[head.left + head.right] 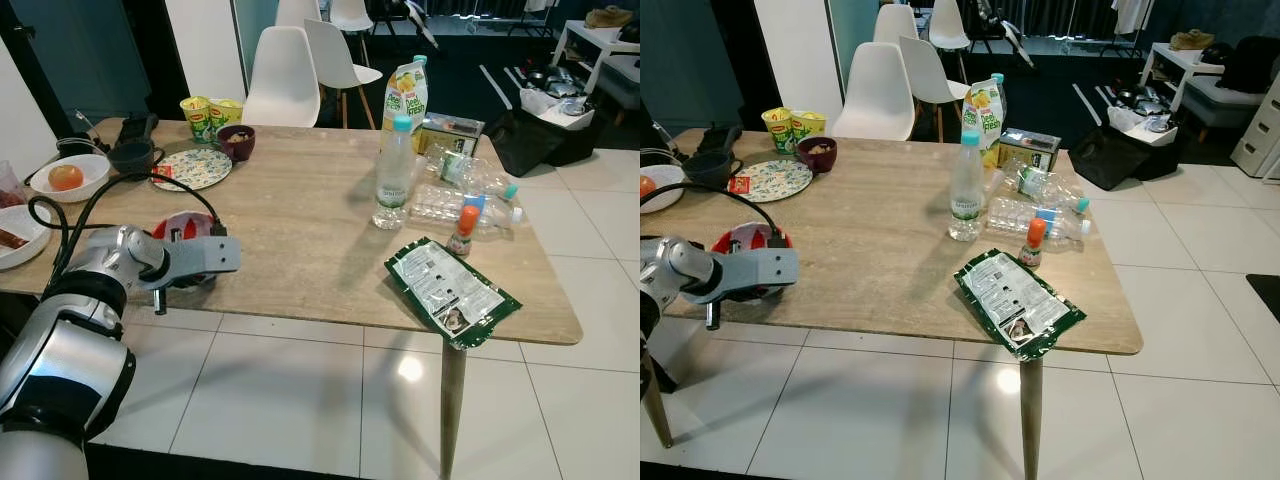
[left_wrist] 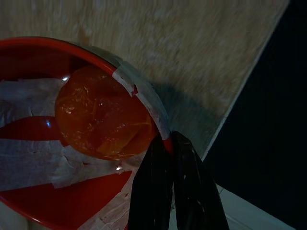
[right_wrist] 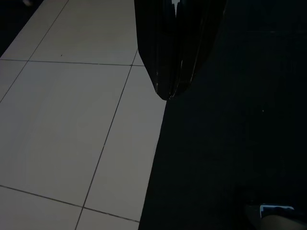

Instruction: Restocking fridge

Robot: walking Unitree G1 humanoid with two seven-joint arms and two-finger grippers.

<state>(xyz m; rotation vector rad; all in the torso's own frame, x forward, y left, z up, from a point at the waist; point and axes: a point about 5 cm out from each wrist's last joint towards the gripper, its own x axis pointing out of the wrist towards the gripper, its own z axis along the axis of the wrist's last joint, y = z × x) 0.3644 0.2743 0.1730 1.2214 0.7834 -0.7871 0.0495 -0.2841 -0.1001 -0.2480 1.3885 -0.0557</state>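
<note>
item 1: left gripper [image 2: 169,140]. my working tool, reached out over the near edge of the wooden table [image 1: 300,230]. in the left wrist view the two black fingers lie pressed together on the rim of the red bowl [image 2: 57,191]; i hold it.

item 2: red bowl, directly under and ahead of the left gripper, lined with white paper [image 2: 29,158]. inside, just ahead of the fingertips, an orange-red glossy lump [image 2: 100,112], possibly wrapped fruit; i cannot tell more. my judgement: bowl stiff and light, rim the natural hold; the lump looks soft and slick, so easy to squash, and the paper may slide.

item 3: right gripper [image 3: 168,91]. idle, hanging over white floor tiles [image 3: 72,120], fingers closed to a point.

item 4: restock goods, well beyond the left gripper on its far right side. upright water bottle [image 1: 394,175] with pale blue cap, label too small to read; likely heavy if full, smooth, best taken at the waist. juice carton [image 1: 405,98], "fresh" legible; stiff, take by the flat sides. two clear bottles lying down [image 1: 470,195], liable to roll. small orange-capped bottle [image 1: 462,232]. flat green packet [image 1: 450,292] hanging over the table edge, print unreadable; floppy, pinch at a rim.

item 5: other. patterned plate [image 1: 192,168], dark bowl [image 1: 236,142], two yellow cups [image 1: 210,117].
</note>
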